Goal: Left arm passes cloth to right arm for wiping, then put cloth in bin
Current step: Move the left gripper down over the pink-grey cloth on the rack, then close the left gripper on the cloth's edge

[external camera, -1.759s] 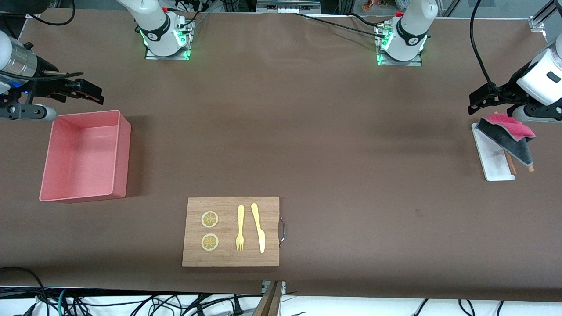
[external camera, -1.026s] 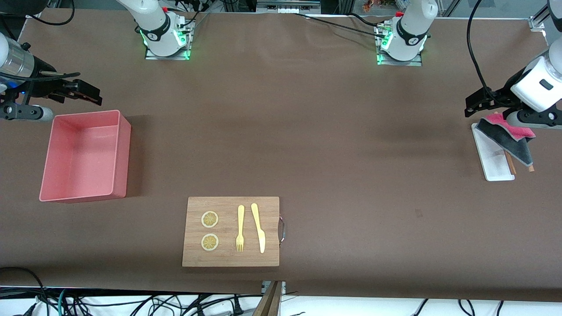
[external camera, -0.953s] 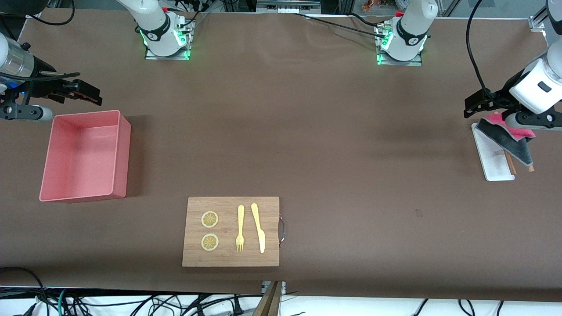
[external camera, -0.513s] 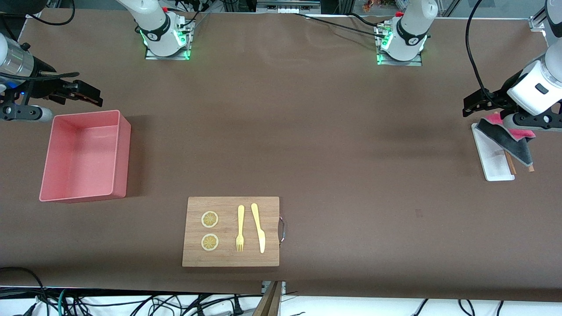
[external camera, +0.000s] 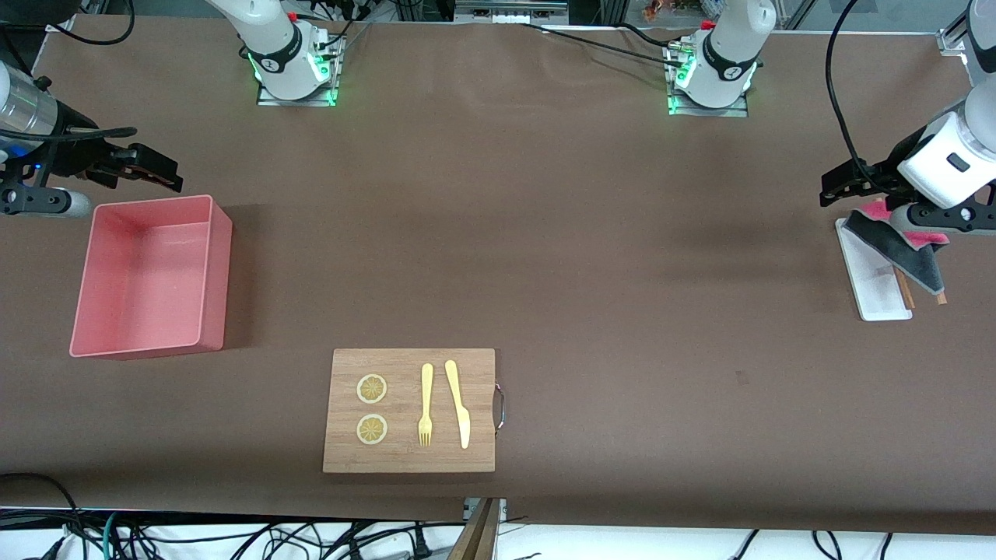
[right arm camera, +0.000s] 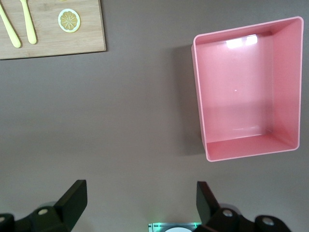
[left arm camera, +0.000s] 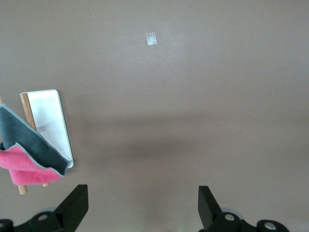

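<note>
Could snag the stick (left arm camera: 28, 118) or drag the tray (external camera: 875, 274) beneath the cloth (external camera: 906, 247), left gripper (external camera: 836, 185) spread beside it, right gripper (external camera: 152, 165) waiting spread by the bin (external camera: 220, 268).

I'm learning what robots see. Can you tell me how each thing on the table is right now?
cloth: crumpled, draped over the white tray, not held.
white tray: flat on the table.
bin: upright, empty.
cutting board: flat, holding lemon slices, fork and knife.
left hand: open, empty, over the table beside the cloth.
right hand: open, empty, waiting beside the bin.
</note>
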{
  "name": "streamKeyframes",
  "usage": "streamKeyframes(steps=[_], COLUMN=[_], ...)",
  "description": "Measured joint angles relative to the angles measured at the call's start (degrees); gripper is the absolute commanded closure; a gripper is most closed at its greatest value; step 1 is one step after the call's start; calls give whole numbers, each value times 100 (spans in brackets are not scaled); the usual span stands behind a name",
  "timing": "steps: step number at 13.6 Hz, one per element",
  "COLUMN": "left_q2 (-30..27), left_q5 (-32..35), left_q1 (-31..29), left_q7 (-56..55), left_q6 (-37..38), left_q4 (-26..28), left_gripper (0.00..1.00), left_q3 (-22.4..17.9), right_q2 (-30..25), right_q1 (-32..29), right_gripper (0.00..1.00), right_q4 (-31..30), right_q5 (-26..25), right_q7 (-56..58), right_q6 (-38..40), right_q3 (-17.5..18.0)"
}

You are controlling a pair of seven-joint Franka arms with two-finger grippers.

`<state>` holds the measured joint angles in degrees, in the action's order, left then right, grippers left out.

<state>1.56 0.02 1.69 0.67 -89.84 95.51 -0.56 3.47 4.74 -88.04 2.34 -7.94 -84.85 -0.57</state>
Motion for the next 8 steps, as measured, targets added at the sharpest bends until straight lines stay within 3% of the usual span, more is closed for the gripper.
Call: streamKeyframes(steps=[3,8], left_q2=[46,282], left_q5=[63,747], left_q1=[-47,-518], left_q7=[0,4], left_q6=[-1,0], left_q4=[12,27], left_gripper=[0,0], left_q3=[-11,-26], right_q2=[0,2], right_q1=[0,-1], right_gripper=[0,0], right_q4=[0,0], right_q5=[2,3], right_q7=[1,1], right_q6=[-10,-58], right_q3=[0,-20])
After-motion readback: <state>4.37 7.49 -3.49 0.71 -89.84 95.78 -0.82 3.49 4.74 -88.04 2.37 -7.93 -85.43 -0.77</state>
